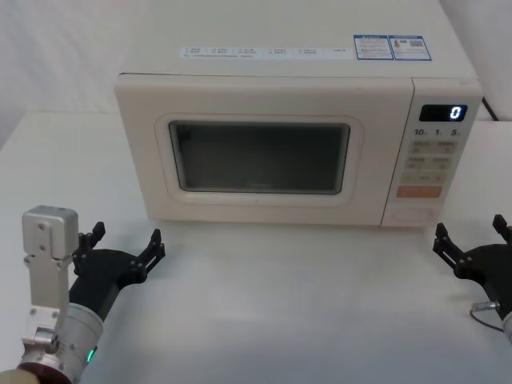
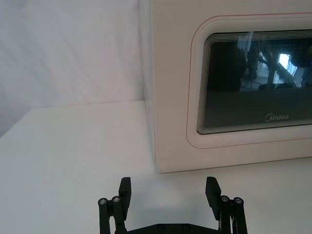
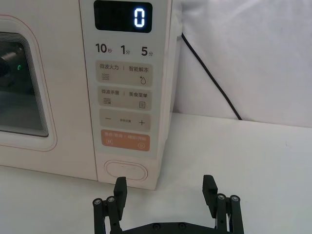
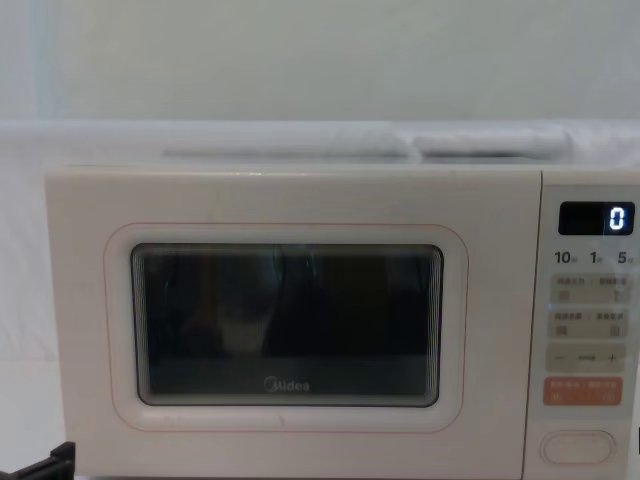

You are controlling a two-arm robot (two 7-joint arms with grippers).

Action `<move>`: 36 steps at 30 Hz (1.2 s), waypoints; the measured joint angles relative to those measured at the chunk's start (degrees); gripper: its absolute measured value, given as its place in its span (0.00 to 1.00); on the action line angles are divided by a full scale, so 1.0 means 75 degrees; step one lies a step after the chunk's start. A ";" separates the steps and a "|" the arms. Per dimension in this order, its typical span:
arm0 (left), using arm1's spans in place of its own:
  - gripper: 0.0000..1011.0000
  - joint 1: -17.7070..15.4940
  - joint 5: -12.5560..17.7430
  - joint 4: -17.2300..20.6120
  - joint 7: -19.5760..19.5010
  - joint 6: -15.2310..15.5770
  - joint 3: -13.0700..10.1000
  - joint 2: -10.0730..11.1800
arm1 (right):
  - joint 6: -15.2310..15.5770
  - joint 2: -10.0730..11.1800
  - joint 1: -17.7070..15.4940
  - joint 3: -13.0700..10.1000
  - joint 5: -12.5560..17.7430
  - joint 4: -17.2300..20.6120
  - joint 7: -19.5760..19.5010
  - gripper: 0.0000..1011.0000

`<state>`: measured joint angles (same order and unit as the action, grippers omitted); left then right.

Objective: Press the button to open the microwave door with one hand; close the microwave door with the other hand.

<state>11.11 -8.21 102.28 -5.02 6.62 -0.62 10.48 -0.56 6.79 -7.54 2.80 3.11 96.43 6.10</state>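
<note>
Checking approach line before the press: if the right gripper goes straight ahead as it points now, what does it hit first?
Probably the microwave's lower right front corner: the right gripper, fingers open, points there, with the button just off its line. Depth is uncertain.

The left gripper (image 1: 128, 244) is black, with two thin fingers (image 2: 125, 191) that end in flat, blocky tips and small shiny screws at the joints. Behind it sits a silver metal box (image 1: 48, 244) and a round grey wrist (image 1: 68, 332) with a little green light. The right gripper (image 1: 472, 240) is black too, with a thin grey cable (image 1: 484, 310) looping beside it.
</note>
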 joint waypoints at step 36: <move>0.99 0.0000 -0.0017 0.0028 -0.0001 0.0001 -0.0017 0.0010 | 0.0000 0.0000 0.0000 0.0000 0.0000 0.0000 -0.0001 0.99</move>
<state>11.11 -8.34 102.49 -5.02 6.63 -0.75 10.56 -0.56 6.79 -7.54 2.80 3.11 96.43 6.09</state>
